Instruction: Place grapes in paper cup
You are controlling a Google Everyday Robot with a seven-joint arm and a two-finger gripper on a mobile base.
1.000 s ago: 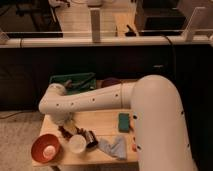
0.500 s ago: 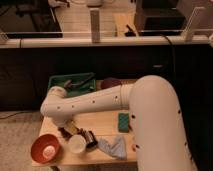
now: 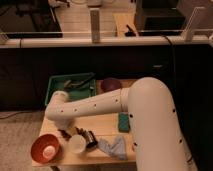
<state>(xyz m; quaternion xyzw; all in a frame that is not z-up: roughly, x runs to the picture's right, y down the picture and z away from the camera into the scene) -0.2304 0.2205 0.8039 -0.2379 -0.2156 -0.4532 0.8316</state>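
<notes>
Camera view: end effector (image 3: 73, 132) beside edge-side paper cup (image 3: 76, 144).

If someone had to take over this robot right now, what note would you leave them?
Gripper: open, holding nothing, low over the left end of the table, just behind the paper cup.
Grapes: on the table beside the gripper, behind the orange bowl.
Paper cup: upright, no grapes showing inside.
Done: arm reached over the grapes.
Left: grasp the grapes, lift them, drop them in the cup.
</notes>
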